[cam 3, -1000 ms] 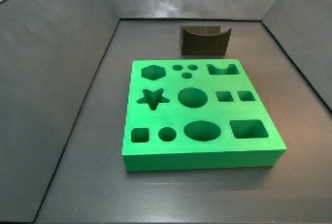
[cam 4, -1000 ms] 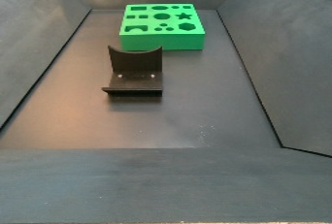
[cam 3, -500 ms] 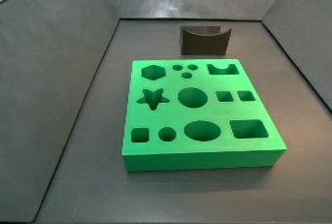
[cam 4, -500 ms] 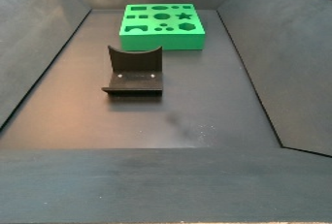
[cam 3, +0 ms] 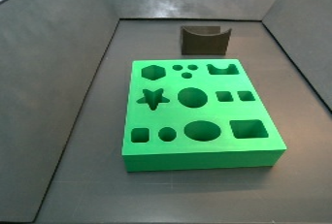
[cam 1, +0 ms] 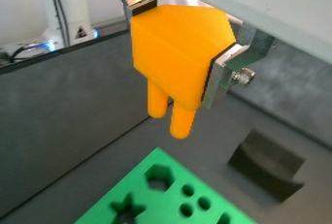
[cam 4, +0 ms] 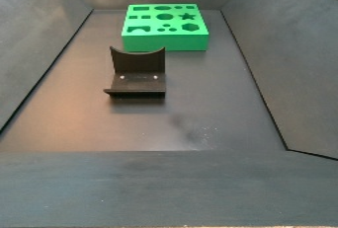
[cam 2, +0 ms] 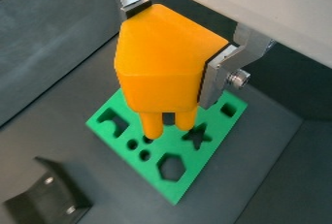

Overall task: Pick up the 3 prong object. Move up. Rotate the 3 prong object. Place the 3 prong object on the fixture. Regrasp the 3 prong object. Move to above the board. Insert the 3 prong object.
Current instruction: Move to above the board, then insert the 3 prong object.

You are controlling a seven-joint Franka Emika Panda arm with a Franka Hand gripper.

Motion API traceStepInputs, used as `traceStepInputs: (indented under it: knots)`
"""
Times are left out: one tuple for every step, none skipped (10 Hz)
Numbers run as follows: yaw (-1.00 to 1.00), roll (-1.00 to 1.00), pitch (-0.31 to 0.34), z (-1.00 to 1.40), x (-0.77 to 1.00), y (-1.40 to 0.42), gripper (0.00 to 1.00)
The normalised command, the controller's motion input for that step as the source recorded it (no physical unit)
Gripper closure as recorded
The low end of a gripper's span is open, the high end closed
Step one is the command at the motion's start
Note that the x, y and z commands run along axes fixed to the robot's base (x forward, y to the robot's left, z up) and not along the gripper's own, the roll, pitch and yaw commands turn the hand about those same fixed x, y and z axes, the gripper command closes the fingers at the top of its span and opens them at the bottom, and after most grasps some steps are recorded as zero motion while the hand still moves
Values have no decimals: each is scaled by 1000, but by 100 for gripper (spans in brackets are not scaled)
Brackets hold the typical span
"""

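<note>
In both wrist views the gripper (cam 1: pixel 182 46) was clamped on the 3 prong object (cam 2: pixel 162 63), held high above the board (cam 2: pixel 169 150) with its long axis vertical and prongs pointing down toward the cut-outs.

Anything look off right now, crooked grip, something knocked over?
Nothing stands out. The gripper holds the 3 prong object squarely, prongs down, high above the board. The board lies flat and the fixture stands upright.
</note>
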Motion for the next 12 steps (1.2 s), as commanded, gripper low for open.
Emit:
traceStepInputs:
  knots:
    - [5,-672,-58,2,-74,1,100]
    - [1,-459,-55,6,-61,6,100]
    - [-2,-247,-42,1,-45,9,100]
    - [0,0,0,-23,-34,-71,100]
    - [-106,-26,-67,-109,-209,243,100]
    - [-1000,0,-20,-303,40,14,100]
    - [-1000,0,-19,-334,46,6,100]
    - [-946,0,-7,-400,229,97,100]
    - [-869,3,0,-420,349,131,100]
    - [-789,0,0,-400,463,209,100]
    - [-651,-99,0,-334,620,240,100]
    - [-591,-169,0,-426,660,180,100]
